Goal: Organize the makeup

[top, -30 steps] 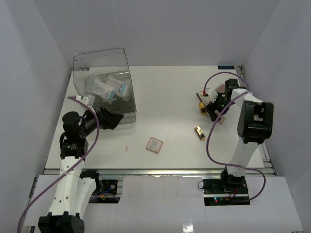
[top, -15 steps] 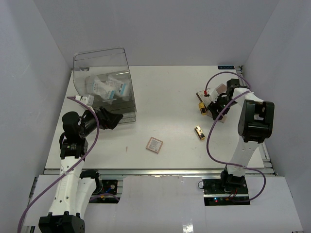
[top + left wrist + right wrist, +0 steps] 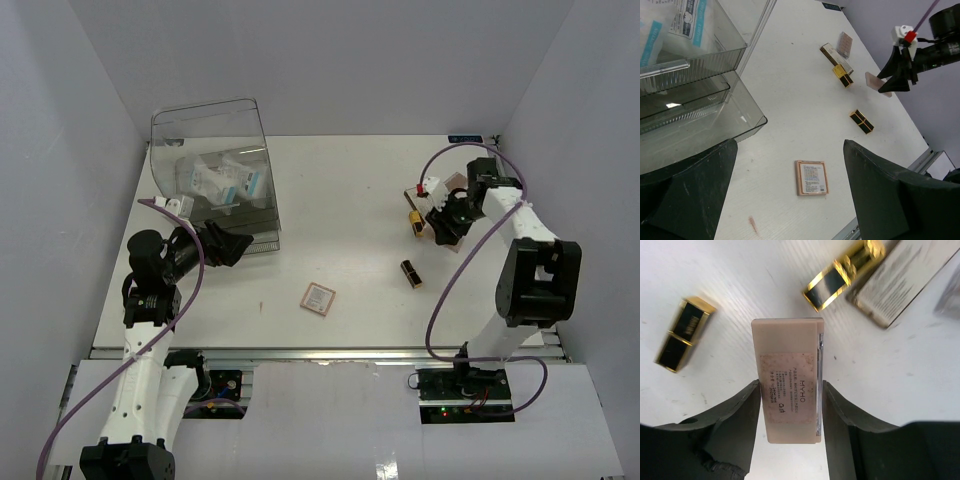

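Right gripper [image 3: 790,410], at about 2 o'clock on the table [image 3: 350,180] in the top view, is closed partway on a rectangular pink palette [image 3: 787,355]. One finger presses each long side, and the labelled face is turned toward the wrist camera. Whether the palette touches the tabletop cannot be told.

In the right wrist view, one gold-and-black tube [image 3: 685,332] lies at 10 o'clock of the held palette. A second gold-and-black tube [image 3: 840,277] lies at 1 o'clock, touching a long boxed item [image 3: 900,282].

Left gripper [image 3: 225,245], at about 9 o'clock in the top view, is spread wide and holds nothing. It sits just beside the near edge of the clear plastic box [image 3: 200,130].

Clear packets [image 3: 215,180] with white-and-blue labels lie inside that box, at 10 o'clock.

A square palette [image 3: 318,298] lies flat at 6 o'clock, well apart from both grippers.
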`<act>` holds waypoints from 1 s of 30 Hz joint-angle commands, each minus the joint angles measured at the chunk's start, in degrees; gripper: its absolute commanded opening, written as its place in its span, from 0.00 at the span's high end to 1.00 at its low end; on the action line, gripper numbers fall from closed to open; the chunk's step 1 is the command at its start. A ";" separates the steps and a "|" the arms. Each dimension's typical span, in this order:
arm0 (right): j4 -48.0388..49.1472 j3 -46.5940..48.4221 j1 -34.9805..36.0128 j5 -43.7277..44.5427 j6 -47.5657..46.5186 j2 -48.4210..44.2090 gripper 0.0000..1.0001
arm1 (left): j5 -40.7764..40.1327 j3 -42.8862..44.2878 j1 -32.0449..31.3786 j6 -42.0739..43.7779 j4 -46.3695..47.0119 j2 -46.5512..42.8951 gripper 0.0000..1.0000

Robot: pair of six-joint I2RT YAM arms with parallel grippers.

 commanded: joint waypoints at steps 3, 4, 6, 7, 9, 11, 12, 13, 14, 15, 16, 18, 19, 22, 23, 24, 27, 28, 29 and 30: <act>-4.55 5.81 23.47 0.03 1.29 -11.43 0.89 | -2.31 0.73 0.90 0.86 0.08 -2.67 0.02; -4.50 7.96 27.38 1.45 2.25 -10.60 0.89 | -3.19 0.70 1.00 0.89 -0.02 -3.24 0.02; -4.22 15.81 34.32 3.64 3.55 -7.37 0.89 | -6.81 0.70 1.14 1.04 -0.86 -4.32 0.02; -4.38 20.54 37.26 4.16 3.74 -5.03 0.89 | -9.14 0.70 1.20 1.20 -1.33 -5.19 0.02; -4.81 29.65 43.16 5.02 4.06 -0.05 0.89 | -13.59 0.70 1.30 1.52 -2.19 -7.01 0.02; -6.25 40.72 47.27 4.82 3.87 6.64 0.89 | -17.07 0.51 1.46 1.59 -2.76 -9.47 0.02; -6.89 45.92 49.03 4.61 3.71 10.02 0.89 | -18.81 0.39 1.66 1.59 -3.00 -10.72 0.02; -7.25 50.39 50.69 4.43 3.53 13.17 0.88 | -20.70 0.27 2.01 1.59 -3.24 -11.91 0.03; -7.04 50.65 50.79 4.42 3.52 15.09 0.88 | -21.80 0.26 2.03 1.59 -3.25 -11.98 0.03; -5.84 52.85 52.66 4.70 3.38 17.47 0.87 | -23.49 0.26 2.08 1.64 -3.63 -13.01 0.03; -4.10 54.75 54.61 5.08 3.42 19.52 0.86 | -25.02 0.26 2.12 1.69 -4.00 -14.00 0.03; 1.61 54.78 57.27 6.16 4.68 21.28 0.86 | -26.54 0.26 2.12 1.81 -4.36 -14.79 0.03; 4.67 54.79 58.39 6.51 5.40 22.08 0.85 | -27.10 0.29 2.13 1.85 -4.53 -15.05 0.03; 12.63 54.97 59.88 6.77 8.62 24.26 0.85 | -27.77 0.50 2.27 1.92 -4.87 -15.06 0.03; 14.51 55.05 60.04 6.90 9.90 25.00 0.85 | -28.02 0.50 2.29 1.97 -4.95 -15.08 0.03; 16.61 55.05 60.10 6.96 11.22 25.60 0.85 | -28.26 0.44 2.29 2.03 -5.01 -15.14 0.03; 21.53 55.22 60.11 8.89 13.09 27.76 0.85 | -28.55 0.52 2.29 2.03 -5.10 -15.67 0.03; 22.43 55.57 60.11 9.51 13.19 28.29 0.85 | -28.63 0.44 2.38 1.94 -5.10 -15.76 0.03; 23.52 55.53 60.11 10.80 13.33 28.89 0.84 | -28.64 0.44 2.38 1.94 -5.10 -15.86 0.03; 24.75 55.49 60.13 11.96 13.43 29.56 0.84 | -28.64 0.46 2.38 1.96 -5.10 -15.92 0.03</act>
